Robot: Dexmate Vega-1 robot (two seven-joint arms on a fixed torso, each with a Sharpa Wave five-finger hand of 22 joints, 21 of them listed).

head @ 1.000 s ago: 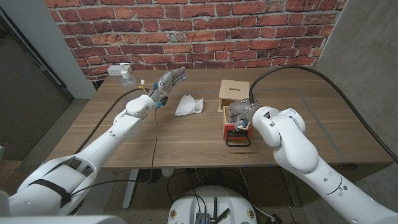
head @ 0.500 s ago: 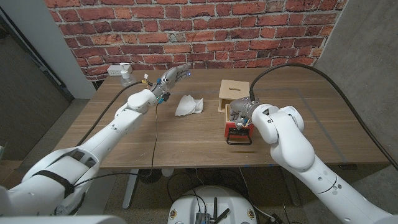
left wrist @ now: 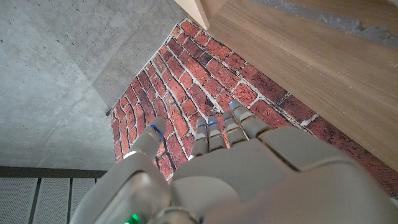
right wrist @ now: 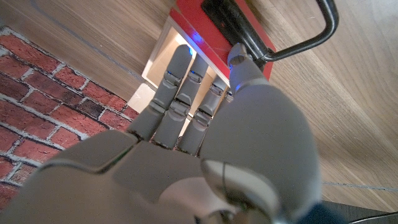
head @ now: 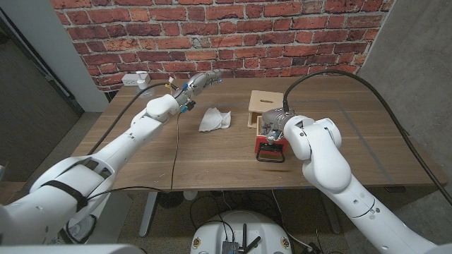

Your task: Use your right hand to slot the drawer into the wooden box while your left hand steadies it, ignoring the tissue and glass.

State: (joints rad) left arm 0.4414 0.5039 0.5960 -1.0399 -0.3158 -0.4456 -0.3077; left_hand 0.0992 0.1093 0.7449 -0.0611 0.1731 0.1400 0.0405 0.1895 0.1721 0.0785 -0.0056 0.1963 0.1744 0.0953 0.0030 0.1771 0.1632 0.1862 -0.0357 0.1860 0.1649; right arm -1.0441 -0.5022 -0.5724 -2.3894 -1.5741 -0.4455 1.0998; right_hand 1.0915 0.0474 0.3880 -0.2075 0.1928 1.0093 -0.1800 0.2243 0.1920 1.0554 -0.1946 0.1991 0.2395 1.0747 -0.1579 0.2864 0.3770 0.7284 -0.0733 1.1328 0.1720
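The wooden box [head: 265,104] stands at the table's back middle, with a slot in its top. The red drawer [head: 271,147], with a black handle [head: 270,158], sits at the box's front opening, partly out. My right hand [head: 272,128] grips the drawer from above. Its fingers [right wrist: 186,81] reach over the red front [right wrist: 214,22], and the thumb sits by the handle [right wrist: 308,34]. My left hand [head: 200,80] hangs in the air left of the box with fingers stretched out, holding nothing. A box corner [left wrist: 198,9] appears beyond its fingers [left wrist: 214,134].
A crumpled white tissue [head: 214,118] lies left of the box. A white power strip [head: 134,78] sits at the back left by the brick wall. A black cable [head: 176,152] hangs from the left arm across the table [head: 212,162].
My left hand has risen and swung right, toward the box. My right hand and the drawer have edged slightly nearer the box.
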